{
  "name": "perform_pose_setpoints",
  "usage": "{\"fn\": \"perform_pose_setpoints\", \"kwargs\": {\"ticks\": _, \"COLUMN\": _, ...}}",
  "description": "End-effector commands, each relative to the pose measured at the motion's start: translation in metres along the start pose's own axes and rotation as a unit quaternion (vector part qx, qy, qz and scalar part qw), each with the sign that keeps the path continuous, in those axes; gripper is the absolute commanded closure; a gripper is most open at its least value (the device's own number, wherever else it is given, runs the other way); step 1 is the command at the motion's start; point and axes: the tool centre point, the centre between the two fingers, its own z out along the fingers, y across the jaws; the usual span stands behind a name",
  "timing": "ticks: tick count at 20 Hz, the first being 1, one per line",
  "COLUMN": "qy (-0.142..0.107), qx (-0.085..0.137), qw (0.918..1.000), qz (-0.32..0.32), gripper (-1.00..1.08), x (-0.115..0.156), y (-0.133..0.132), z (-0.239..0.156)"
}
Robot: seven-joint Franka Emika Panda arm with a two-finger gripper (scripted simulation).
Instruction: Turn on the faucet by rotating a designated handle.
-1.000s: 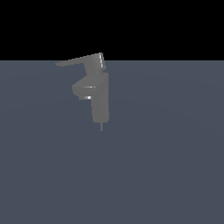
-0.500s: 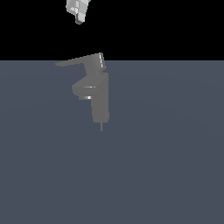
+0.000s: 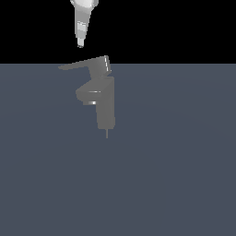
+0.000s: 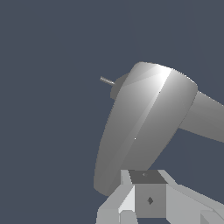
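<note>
in your exterior view the faucet (image 3: pixel 105 103) stands on the flat grey-blue floor (image 3: pixel 175 175), a little toward the exterior view's left of centre and high in the frame, its upright body ending in a thin pin at the base. the stubby spout (image 3: pixel 87 94) juts toward the exterior view's left. the handle (image 3: pixel 85 63) lies across the top, its thin lever tapering to a point on that same side, its boxy cap over the body.

the gripper (image 3: pixel 80 45) hangs above the lever, apart from it, against the black background. you see only its lower part; the rest of the arm is cut off by the frame's upper edge. from this angle the fingers read as one narrow pale shape, so you cannot tell how far apart they are; nothing appears to be held.

your wrist view is mostly plain grey-blue floor, with, near the middle, a large glossy grey rounded shape, hard to identify, with the pale gripper body (image 4: pixel 148 199) cut off at the edge.
</note>
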Motion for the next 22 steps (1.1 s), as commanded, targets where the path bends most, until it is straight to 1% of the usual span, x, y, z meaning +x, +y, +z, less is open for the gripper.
{"fn": "perform_pose_setpoints", "kwargs": {"ticks": 1, "qy": 0.007, "qx": -0.003, "qw": 0.9994, "qz": 0.033, "gripper": 1.08, "x": -0.002, "y": -0.013, "z": 0.011}}
{"fn": "perform_pose_setpoints", "kwargs": {"ticks": 5, "qy": 0.020, "qx": -0.008, "qw": 0.9964, "qz": 0.082, "gripper": 1.08, "x": -0.006, "y": -0.032, "z": 0.030}}
{"fn": "perform_pose_setpoints", "kwargs": {"ticks": 11, "qy": 0.039, "qx": -0.010, "qw": 0.9893, "qz": 0.141, "gripper": 1.08, "x": -0.012, "y": -0.055, "z": 0.053}}
{"fn": "perform_pose_setpoints", "kwargs": {"ticks": 17, "qy": 0.052, "qx": -0.009, "qw": 0.9830, "qz": 0.176, "gripper": 1.08, "x": -0.017, "y": -0.068, "z": 0.069}}
{"fn": "perform_pose_setpoints", "kwargs": {"ticks": 22, "qy": 0.057, "qx": -0.009, "qw": 0.9804, "qz": 0.188, "gripper": 1.08, "x": -0.018, "y": -0.073, "z": 0.074}}
